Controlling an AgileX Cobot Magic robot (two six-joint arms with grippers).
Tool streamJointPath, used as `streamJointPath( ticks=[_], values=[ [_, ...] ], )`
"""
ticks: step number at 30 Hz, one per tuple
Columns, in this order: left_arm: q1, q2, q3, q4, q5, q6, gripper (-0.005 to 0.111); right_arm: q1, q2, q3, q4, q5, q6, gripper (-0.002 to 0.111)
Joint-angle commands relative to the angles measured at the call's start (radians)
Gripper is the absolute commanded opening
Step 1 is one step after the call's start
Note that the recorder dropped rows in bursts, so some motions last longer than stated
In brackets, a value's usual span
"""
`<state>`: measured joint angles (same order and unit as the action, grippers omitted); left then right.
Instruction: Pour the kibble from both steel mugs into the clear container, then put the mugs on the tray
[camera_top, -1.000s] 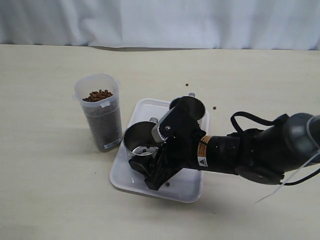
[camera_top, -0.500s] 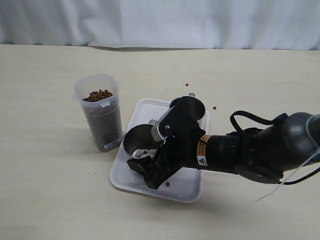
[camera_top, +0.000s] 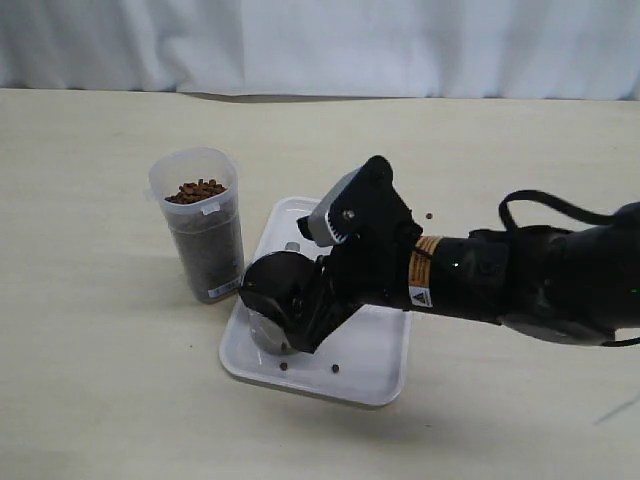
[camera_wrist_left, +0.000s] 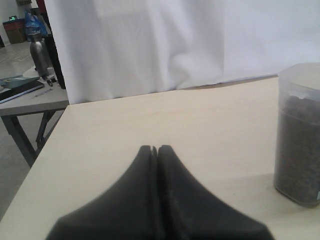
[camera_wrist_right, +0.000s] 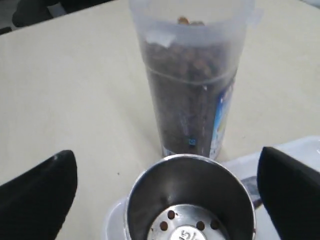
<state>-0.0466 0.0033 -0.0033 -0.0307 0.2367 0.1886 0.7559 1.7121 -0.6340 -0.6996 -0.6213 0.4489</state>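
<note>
On the white tray (camera_top: 380, 362) beside the clear container (camera_top: 203, 240) of kibble (camera_top: 196, 190), a steel mug (camera_wrist_right: 190, 197) stood upright between the right gripper's (camera_wrist_right: 167, 177) wide-spread fingers (camera_wrist_right: 40, 185), seemingly delivered there, while the left gripper (camera_wrist_left: 157, 150) was clenched empty.

Clear container (camera_top: 200, 232) stands just beside tray (camera_top: 378, 352), crowding that edge

On the tray (camera_top: 380, 352), smooth glossy white plastic, the mug (camera_wrist_right: 145, 200) is polished steel; beside the tray, the container (camera_wrist_right: 192, 75) is frosted plastic (my fingers (camera_wrist_right: 40, 190): matt black).
</note>
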Motion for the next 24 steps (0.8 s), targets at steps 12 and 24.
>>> streamJointPath(
  ticks=[12, 24],
  values=[
    [-0.008, -0.003, 0.003, -0.008, -0.002, -0.002, 0.000, 0.002, -1.058, 0.328, -0.255, 0.489, 0.398, 0.005],
    [-0.008, -0.003, 0.003, -0.008, -0.002, -0.002, 0.000, 0.002, -1.712, 0.592, -0.248, 0.621, 0.405, 0.005]
  ],
)
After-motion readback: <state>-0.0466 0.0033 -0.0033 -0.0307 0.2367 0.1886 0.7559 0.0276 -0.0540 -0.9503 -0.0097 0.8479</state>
